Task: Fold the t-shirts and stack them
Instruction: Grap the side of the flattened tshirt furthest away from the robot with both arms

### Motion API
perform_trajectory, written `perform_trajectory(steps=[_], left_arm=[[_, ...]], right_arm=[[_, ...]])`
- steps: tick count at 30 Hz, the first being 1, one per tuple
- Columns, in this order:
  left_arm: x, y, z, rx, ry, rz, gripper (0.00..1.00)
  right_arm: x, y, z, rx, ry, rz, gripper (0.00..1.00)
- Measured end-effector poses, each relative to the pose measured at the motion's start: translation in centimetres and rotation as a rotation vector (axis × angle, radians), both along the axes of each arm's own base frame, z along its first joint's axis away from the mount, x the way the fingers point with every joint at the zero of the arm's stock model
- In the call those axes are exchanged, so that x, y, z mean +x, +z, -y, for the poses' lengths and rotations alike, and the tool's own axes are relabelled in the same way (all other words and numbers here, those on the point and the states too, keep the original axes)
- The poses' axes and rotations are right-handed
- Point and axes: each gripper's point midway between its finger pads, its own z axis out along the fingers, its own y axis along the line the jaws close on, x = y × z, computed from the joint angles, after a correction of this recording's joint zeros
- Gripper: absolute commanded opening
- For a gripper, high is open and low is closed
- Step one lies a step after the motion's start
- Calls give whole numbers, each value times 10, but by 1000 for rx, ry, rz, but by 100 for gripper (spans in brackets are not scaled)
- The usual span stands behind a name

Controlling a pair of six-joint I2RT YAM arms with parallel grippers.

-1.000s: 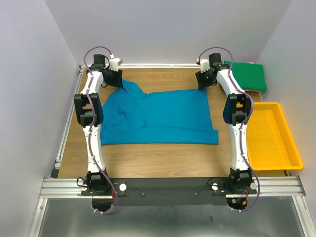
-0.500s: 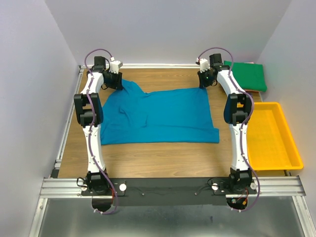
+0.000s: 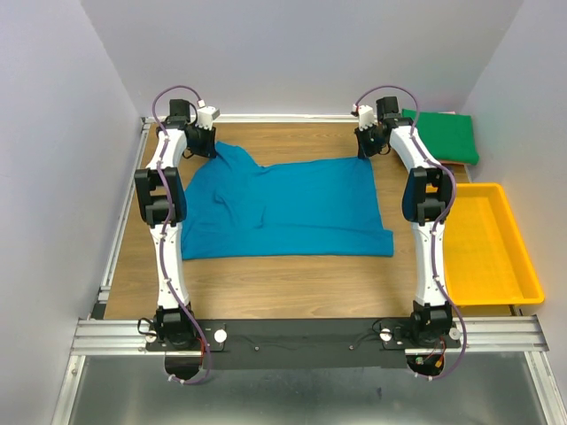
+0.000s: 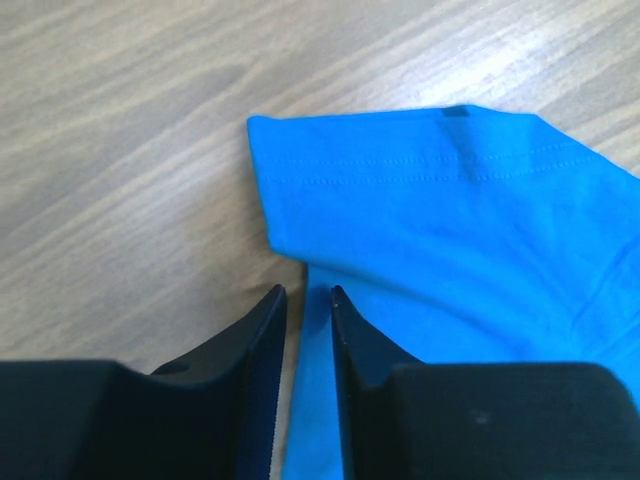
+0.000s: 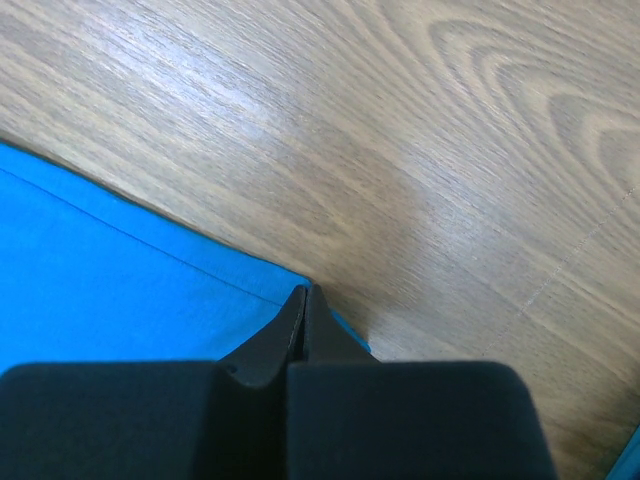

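A teal-blue t-shirt lies spread flat across the middle of the wooden table, with a sleeve at its far left. My left gripper is down at that sleeve. Its jaws stand a narrow gap apart, with the cloth's edge between them. My right gripper is at the shirt's far right corner. Its fingers are pressed together on that corner. A folded dark green t-shirt lies at the back right.
A yellow plastic tray stands along the right side of the table, beside the right arm. White walls close in the table on the left, back and right. Bare wood shows in front of the shirt.
Both grippers have closed down at the shirt's far edge: the right one has shut fully on the corner and the left one has narrowed around the sleeve edge. The shirt has not moved.
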Motion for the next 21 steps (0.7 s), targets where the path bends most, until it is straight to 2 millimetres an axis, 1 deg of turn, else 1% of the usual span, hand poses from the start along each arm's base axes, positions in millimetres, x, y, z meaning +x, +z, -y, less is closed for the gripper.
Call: perform_trajectory(steps=[2,3,5,6,12,16,18,21], left_arm=[[3,0,0,0,0,5,23],[4,0,0,1,0,8,17],[5,0,1,1,-1,10,9],[5,-1,1,1,-1,9,1],[5,1,3,-8,-20,13,0],[3,7,8,-20,-43,28,0],[1,15,10,-23,-51,40,0],[0,32,12,-27,-64,68,0]], right_arm=[[0,1,0,1,1,2,1],[0,0,0,2,1,0,1],[-1,1,-1,3,2,-1,0],[-2,1,-1,3,3,-1,1],[-6,2,0,1,5,-11,1],[-8,2,0,-1,7,-14,1],[-10,3,1,-3,9,-19,1],[-12,4,4,-4,6,-25,1]])
